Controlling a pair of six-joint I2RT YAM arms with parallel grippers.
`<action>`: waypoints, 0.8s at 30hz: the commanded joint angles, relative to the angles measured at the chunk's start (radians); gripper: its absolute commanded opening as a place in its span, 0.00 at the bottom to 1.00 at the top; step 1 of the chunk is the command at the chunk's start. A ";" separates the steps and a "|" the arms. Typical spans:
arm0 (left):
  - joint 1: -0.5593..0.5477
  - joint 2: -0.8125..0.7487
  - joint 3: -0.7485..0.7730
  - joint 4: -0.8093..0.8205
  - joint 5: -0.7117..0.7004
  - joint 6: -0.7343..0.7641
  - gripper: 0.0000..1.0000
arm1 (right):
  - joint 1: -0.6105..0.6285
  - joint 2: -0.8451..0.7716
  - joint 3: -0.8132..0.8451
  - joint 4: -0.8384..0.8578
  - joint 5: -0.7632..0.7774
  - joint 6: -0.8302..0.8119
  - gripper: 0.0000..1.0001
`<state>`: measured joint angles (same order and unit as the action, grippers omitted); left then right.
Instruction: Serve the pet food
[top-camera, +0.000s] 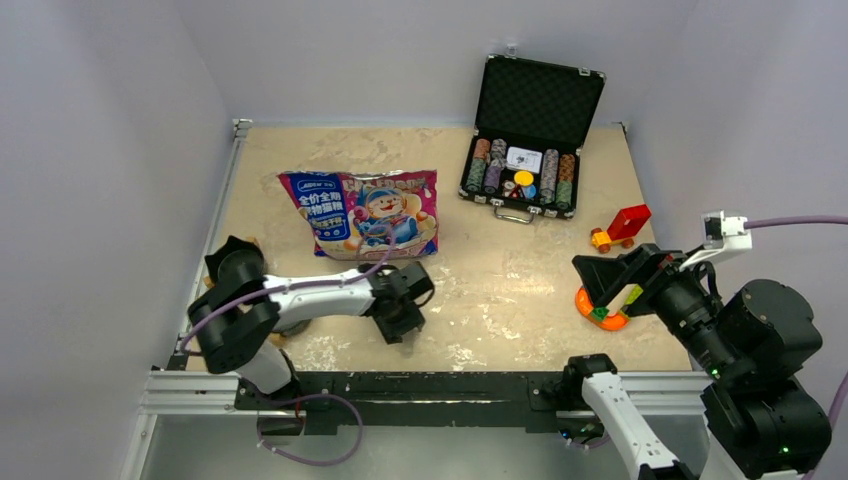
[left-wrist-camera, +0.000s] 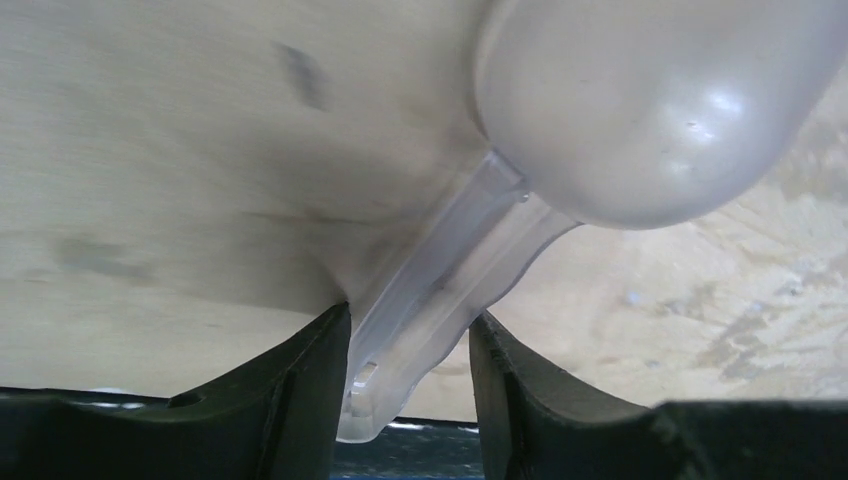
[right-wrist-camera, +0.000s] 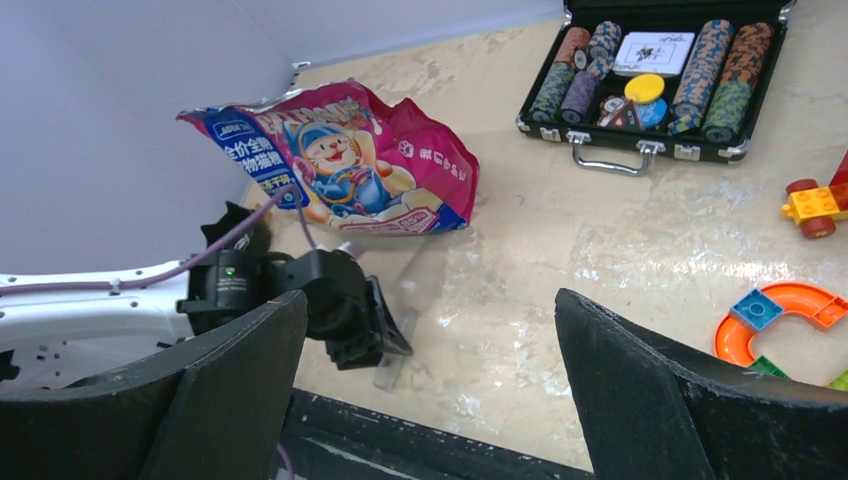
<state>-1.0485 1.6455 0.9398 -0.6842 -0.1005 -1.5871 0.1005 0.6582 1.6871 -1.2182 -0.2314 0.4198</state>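
I work in a robot lab's test cell — plain white walls (top-camera: 100, 150) box in a scuffed table (top-camera: 500, 290), a metal rail (top-camera: 200, 382) edges it, cables (top-camera: 790, 221) trail, and staged props lie about: bag (top-camera: 365, 212), chip case (top-camera: 540, 95), toys (top-camera: 622, 228).

The white-and-black left arm (top-camera: 320, 292) is stretching low toward its right, its black two-finger left gripper (left-wrist-camera: 410, 335) pointing downward, fingers standing a narrow gap apart. The black right gripper (right-wrist-camera: 430, 320) is hovering raised, jaws gaping wide.

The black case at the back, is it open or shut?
Open. The case lid stands upright, and rows of poker chips show inside.
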 joint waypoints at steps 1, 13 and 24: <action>0.100 -0.147 -0.239 -0.018 -0.130 -0.006 0.50 | -0.002 -0.008 -0.034 0.037 -0.040 0.034 0.99; 0.250 -0.570 -0.404 -0.290 -0.210 -0.192 0.50 | -0.002 0.001 -0.081 0.080 -0.069 0.048 0.99; 0.256 -0.687 0.210 -0.677 -0.373 0.169 0.95 | -0.002 0.012 -0.095 0.072 -0.071 0.020 0.99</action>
<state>-0.7979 0.9665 0.8410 -1.1488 -0.3218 -1.5944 0.1005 0.6544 1.5967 -1.1801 -0.2840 0.4538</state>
